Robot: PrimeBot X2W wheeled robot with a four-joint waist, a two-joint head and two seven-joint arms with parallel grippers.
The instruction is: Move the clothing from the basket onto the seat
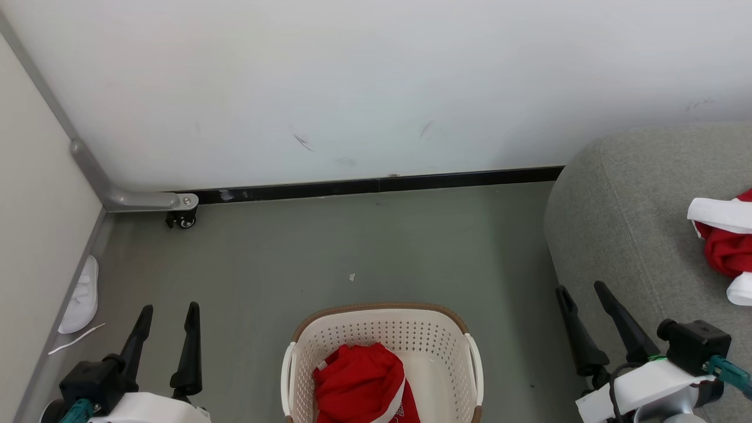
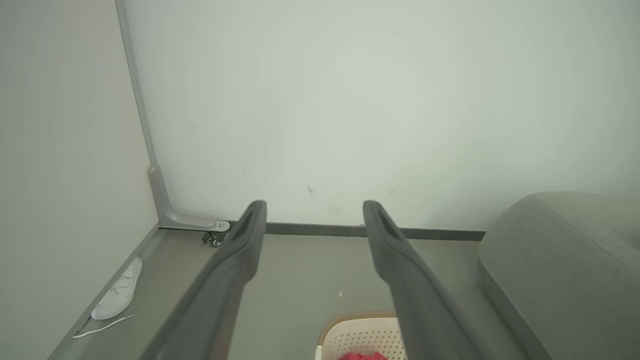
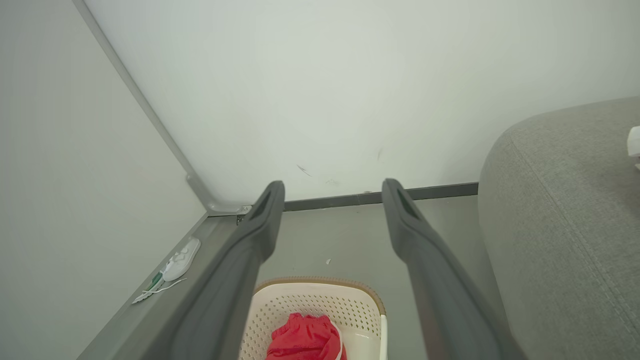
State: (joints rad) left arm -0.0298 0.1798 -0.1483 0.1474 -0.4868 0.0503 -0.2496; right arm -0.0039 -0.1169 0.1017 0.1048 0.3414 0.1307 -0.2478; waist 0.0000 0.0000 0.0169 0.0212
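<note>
Grey-green floor (image 1: 376, 247), smooth and matte, with a small pale speck ahead of the fingertips. White wall (image 1: 352, 76) beyond the fingertips has a few dark scuffs and a black baseboard (image 1: 382, 185) along its foot. A pale side panel stands left of the left fingers, edged with a grey metal frame that ends in a small black caster (image 1: 182, 218) at the corner. A white slipper (image 1: 79, 296) lies flat on the floor against that panel, left of the left fingers, with a loose white strip beside it.

Left gripper (image 1: 170, 307): two long dark fingers spread wide, nothing between them. Right gripper (image 1: 580, 287): same, fingers spread wide and holding nothing.

The basket (image 1: 382, 320) is cream plastic with perforated walls, a brown woven-look rim band and white side handles. It sits on the floor between the two pairs of fingers, apart from both. The red clothing (image 1: 358, 382) is soft and crumpled with white stripe trim. It is heaped inside the basket toward its left side, right of the left fingers and left of the right fingers, touching neither.

The seat (image 1: 623, 217) is light grey upholstery with a coarse weave and a rounded corner. It lies just right of the right fingers, whose tips overlap its edge in the head view. A second red piece (image 1: 725, 247) with white bands lies bunched on the seat, well to the right of the right fingers.
</note>
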